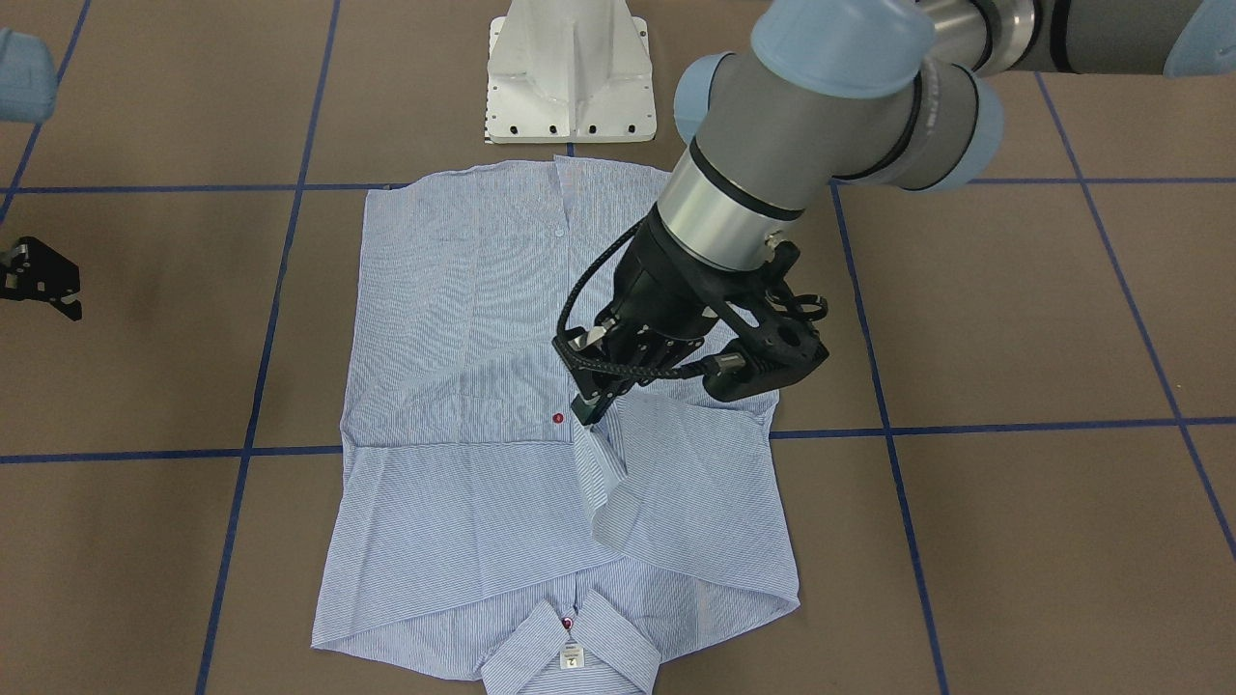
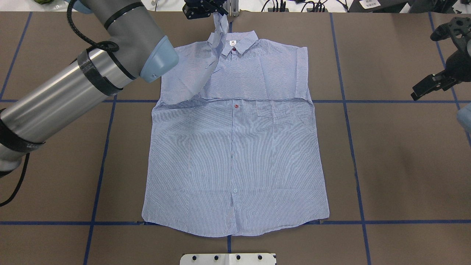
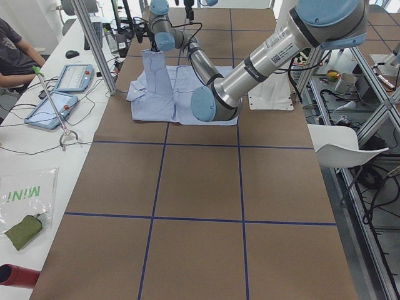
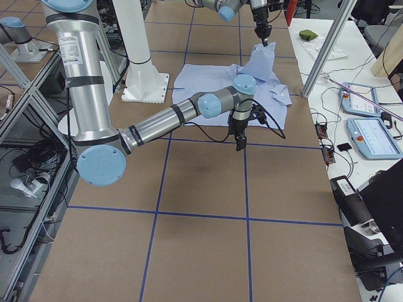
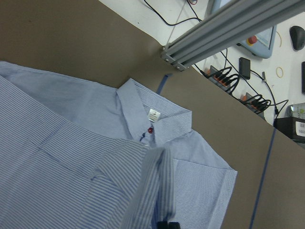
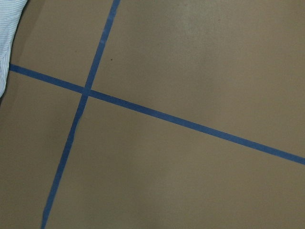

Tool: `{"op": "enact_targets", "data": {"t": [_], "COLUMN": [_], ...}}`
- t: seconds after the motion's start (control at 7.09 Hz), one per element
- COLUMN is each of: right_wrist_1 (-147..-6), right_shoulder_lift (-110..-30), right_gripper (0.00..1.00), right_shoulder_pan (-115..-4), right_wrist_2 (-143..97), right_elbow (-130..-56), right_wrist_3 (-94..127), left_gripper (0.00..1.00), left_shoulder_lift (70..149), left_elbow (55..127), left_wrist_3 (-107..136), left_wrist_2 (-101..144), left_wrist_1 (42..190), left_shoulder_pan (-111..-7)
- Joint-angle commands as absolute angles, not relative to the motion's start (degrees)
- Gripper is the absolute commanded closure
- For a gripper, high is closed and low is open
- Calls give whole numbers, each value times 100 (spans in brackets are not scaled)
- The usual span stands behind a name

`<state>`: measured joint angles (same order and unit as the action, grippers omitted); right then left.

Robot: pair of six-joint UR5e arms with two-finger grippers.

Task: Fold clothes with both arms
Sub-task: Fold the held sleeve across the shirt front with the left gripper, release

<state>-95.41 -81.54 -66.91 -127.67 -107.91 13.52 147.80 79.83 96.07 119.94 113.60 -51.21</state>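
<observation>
The left gripper (image 1: 591,410) pinches the sleeve (image 1: 604,483), which hangs lengthwise below it over the shirt (image 1: 454,338). The right gripper (image 2: 419,91) sits well aside, its opening unclear.

The light is bright, even and diffuse from above, so the brown table (image 2: 386,165) looks matte and its shadows are soft and smudgy. One faint shadow lies on the table's right side in the overhead view. The left arm (image 2: 55,99) carries a dull streak of glare along its metal. The right wrist view has a pale sheen near its top edge. In the left wrist view the white surface (image 5: 128,9) beyond is nearly blown out, while the shirt (image 5: 71,157) stripes stay crisp. In both side views, uprights near the edges lean.
</observation>
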Motion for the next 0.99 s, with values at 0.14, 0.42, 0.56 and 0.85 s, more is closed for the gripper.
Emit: {"op": "enact_targets", "data": {"t": [0.14,0.42,0.56,0.85], "right_wrist_1": [-9536,-9545,-9536,-9545], "right_shoulder_lift": [-8165,-8156,-8156,-8148], "right_gripper": [0,0,0,0], "right_shoulder_pan": [-6689,-6689,-6688,-6688], "right_wrist_2": [-12762,-12762,-12762,-12762], "right_elbow": [-10784,-10784,-10775,-10758], "right_wrist_3": [1353,1362,1371,1380], "left_gripper": [100,100,100,100], "left_shoulder_lift": [14810,14871,15115,15433], "left_elbow": [7876,6941,6230,5329], "left_wrist_3": [9738,10026,9993,9967], "left_wrist_2": [11814,11138,10823,9795], "left_wrist_1": [11514,12639,13152,13839], "left_shoulder_pan": [-4722,-4308,-4020,-3378]}}
